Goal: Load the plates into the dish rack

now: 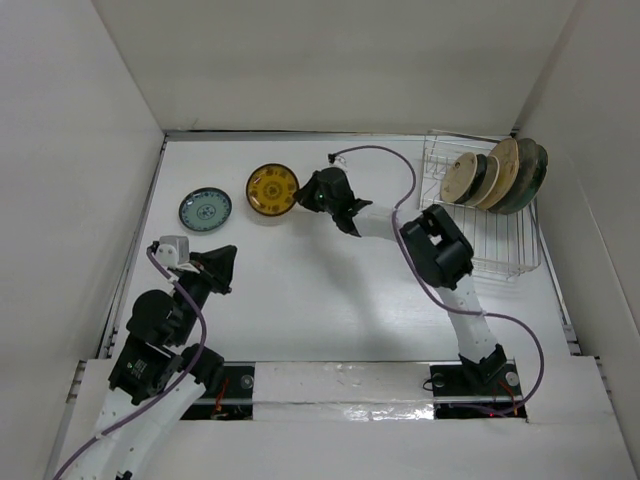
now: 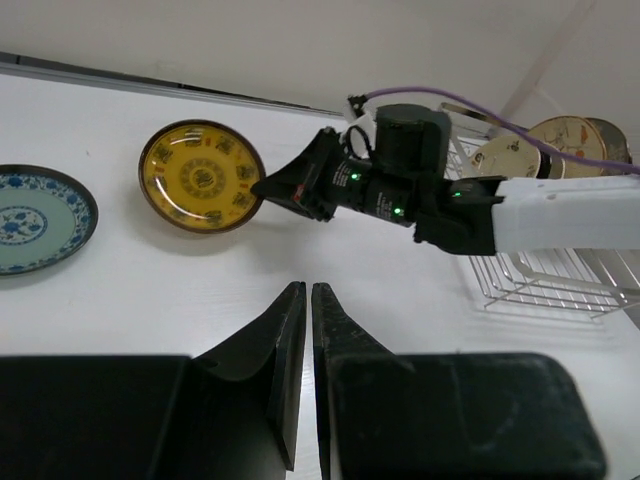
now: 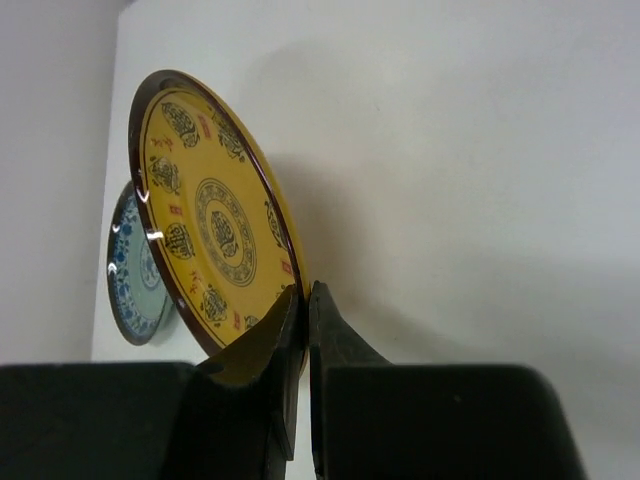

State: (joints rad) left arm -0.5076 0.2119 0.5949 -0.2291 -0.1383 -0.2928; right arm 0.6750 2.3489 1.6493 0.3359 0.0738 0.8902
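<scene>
Two plates outside: round yellow-patterned ceramic plate [image 1: 272, 190], round teal one [image 1: 205, 209]; rest in white wire dish rack [image 1: 500, 258]
Pincers: right pincer [image 3: 303, 292] closed on yellow rim; left pincer [image 2: 303, 290] closed, empty
Risk: closed tip shoves plate, no grip

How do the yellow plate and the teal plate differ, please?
The yellow plate has dark motifs and a brown rim; the teal plate has blue ones. The right gripper is shut on the yellow plate's rim; no gripper is by the teal plate. Only the teal plate lies flat; both are outside the dish rack.
</scene>
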